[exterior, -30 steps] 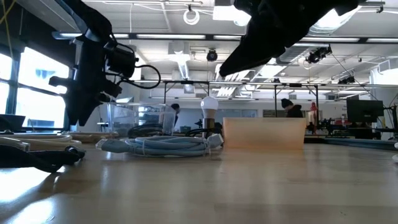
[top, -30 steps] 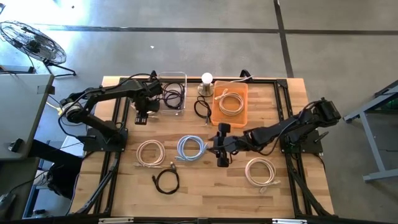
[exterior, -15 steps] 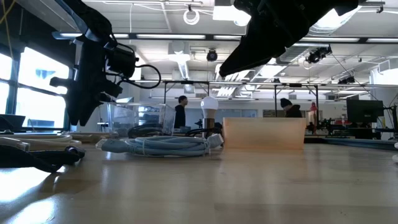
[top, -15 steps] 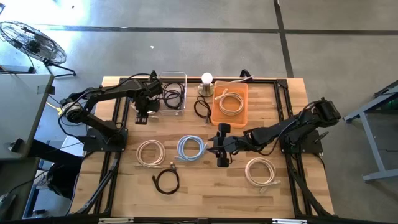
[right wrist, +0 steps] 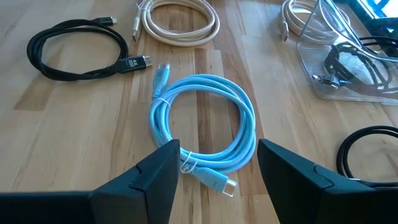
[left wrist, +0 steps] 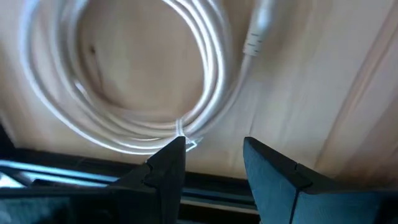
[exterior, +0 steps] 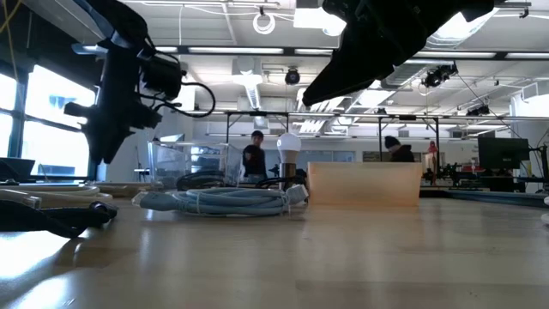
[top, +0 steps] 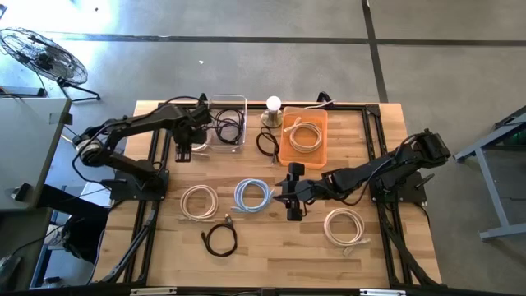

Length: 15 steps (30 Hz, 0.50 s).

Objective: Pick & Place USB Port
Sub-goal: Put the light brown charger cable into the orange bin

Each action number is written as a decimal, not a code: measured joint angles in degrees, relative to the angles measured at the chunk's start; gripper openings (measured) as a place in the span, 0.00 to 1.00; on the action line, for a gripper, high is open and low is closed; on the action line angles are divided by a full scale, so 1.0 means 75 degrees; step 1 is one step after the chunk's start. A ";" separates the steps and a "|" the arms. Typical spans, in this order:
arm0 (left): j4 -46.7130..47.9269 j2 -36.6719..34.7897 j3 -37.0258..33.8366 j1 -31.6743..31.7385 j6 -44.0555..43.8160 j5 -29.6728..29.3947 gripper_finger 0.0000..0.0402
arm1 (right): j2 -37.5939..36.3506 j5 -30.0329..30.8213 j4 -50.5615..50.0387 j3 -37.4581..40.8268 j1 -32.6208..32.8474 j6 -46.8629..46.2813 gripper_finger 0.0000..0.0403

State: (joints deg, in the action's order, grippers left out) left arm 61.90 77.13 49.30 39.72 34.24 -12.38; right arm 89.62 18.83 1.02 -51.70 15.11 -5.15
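Observation:
Several coiled cables lie flat on the wooden table; which one is the USB one I cannot tell. My left gripper (top: 184, 154) hangs open, pointing down, just left of the clear bin (top: 229, 100). Below it lies a white cable (left wrist: 214, 68), with nothing between the fingers (left wrist: 169, 163). My right gripper (top: 294, 210) waits open at mid-table. It stands just right of a light-blue coil (top: 238, 196), which its wrist view also shows (right wrist: 249, 130). A black cable (top: 230, 127) lies in the clear bin, and a white one (top: 305, 136) in the orange bin (top: 284, 150).
A light bulb on a stand (top: 273, 105) sits at the far edge between the bins, with a loose black cable (top: 266, 145) in front of it. Near the front lie a cream coil (top: 199, 201), a black coil (top: 220, 239) and a white coil (top: 345, 226). People move in the room behind.
My left gripper has turned a little at the wrist and drawn slightly up and toward the table's left edge, away from the clear bin. Its fingers stay open.

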 joint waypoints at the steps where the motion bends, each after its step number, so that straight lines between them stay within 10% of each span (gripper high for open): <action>1: -0.0009 -0.0073 0.0000 0.0064 -0.0037 -0.0018 0.39 | 0.0000 0.0000 0.0000 0.0003 0.0000 -0.0004 0.52; 7: -0.0183 -0.0366 0.0000 0.0993 -0.0400 -0.0544 0.39 | 0.0000 -0.0020 0.0000 0.0000 0.0003 -0.0038 0.52; 15: -0.1432 -0.0371 0.0020 0.2206 -0.0069 0.1028 0.39 | 0.0000 -0.0020 0.0003 0.0000 0.0003 -0.0052 0.52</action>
State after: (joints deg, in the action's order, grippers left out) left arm 51.16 74.35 49.45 56.27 33.73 -4.67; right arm 89.62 18.68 1.04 -51.70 15.14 -5.54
